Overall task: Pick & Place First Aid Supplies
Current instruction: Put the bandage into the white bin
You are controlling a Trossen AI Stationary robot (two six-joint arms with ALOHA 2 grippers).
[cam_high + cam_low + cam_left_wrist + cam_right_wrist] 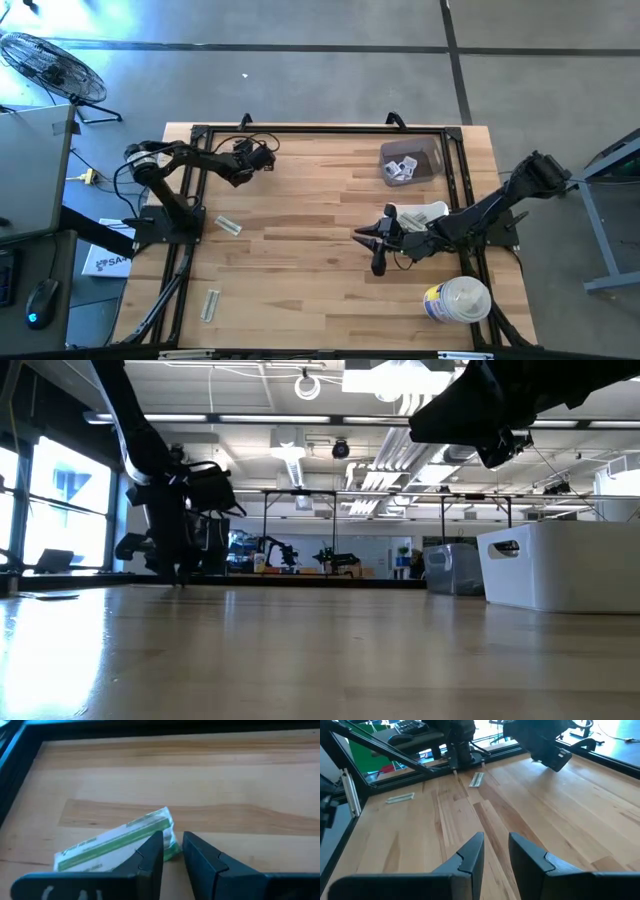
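Note:
Two narrow pale strip packets with green print lie flat on the wooden table: one (228, 225) near the left arm's base, one (210, 305) toward the near left corner. Both also show in the right wrist view, the first strip (476, 779) and the second strip (400, 797). Small white sachets (402, 168) sit in a grey bin (425, 152) at the far right. My left gripper (266, 160) is low down at the far left of the table, its fingers a narrow gap apart (173, 845), with a strip packet (117, 845) on the table beyond them. My right gripper (365, 240) hovers over mid-table, open a little (496, 845).
A large white round tub (457, 300) with a yellow-blue label stands at the near right corner. A white object (422, 213) lies under the right arm. A black frame (300, 130) runs along the table's edges. Bare wood (300, 260) spreads between the arms.

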